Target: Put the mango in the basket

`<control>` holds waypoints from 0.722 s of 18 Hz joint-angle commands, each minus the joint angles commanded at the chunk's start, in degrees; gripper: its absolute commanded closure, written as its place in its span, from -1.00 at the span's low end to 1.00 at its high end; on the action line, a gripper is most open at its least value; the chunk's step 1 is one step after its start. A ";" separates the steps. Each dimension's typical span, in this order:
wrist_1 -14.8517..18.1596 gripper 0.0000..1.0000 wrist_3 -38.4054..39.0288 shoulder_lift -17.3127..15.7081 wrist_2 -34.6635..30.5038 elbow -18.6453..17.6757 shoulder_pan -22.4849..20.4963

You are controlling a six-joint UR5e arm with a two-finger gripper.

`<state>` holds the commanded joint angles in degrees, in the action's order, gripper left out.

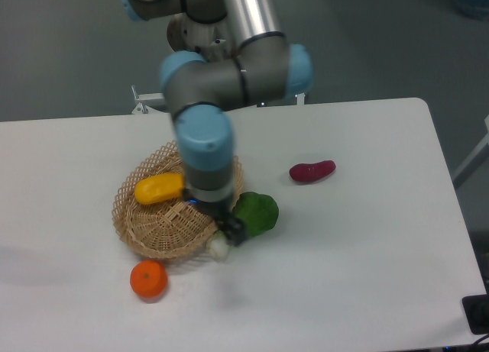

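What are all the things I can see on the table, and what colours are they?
mango: 1, yellow-orange, lying inside the basket near its upper left rim
basket: 1, tan woven wicker, left of the table's middle
orange: 1, orange, on the table just below the basket
leafy green vegetable: 1, green leaves with a white stem end, against the basket's right side, partly behind the claw
sweet potato: 1, dark red-purple, on its own to the right
table: 1, white, under everything
robot arm: 1, silver and grey with light blue joints, reaching down over the basket's right edge
claw: 1, black, blurry, beside the vegetable's stem; holding nothing that I can see, open or shut unclear
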<state>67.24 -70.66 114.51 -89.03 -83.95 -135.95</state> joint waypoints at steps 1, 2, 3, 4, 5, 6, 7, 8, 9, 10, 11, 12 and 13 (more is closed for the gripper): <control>-0.17 -1.00 -0.88 0.79 0.00 1.14 -1.06; 0.09 -1.00 -1.93 1.58 0.00 2.37 -2.20; 0.26 -1.00 -2.90 2.20 0.00 3.78 -3.43; 0.35 -1.00 -3.78 2.81 0.00 4.92 -4.57; 0.44 -1.00 -4.74 3.43 0.00 5.98 -5.63; 0.53 -1.00 -6.23 4.48 0.00 7.12 -6.68; 1.05 -1.00 -7.64 5.27 0.00 8.52 -7.74; 1.23 -1.00 -8.61 5.98 0.00 9.93 -8.79; 1.58 -1.00 -9.32 6.68 0.00 11.08 -10.19; 2.28 -1.00 -9.93 7.38 0.00 12.30 -11.25; 3.24 -1.00 -10.72 8.26 0.00 13.80 -12.05; 4.56 -1.00 -11.43 8.79 0.00 15.12 -12.84; 5.44 -1.00 -11.87 9.41 0.00 16.26 -13.45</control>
<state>72.68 -82.52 123.92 -89.03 -67.69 -149.41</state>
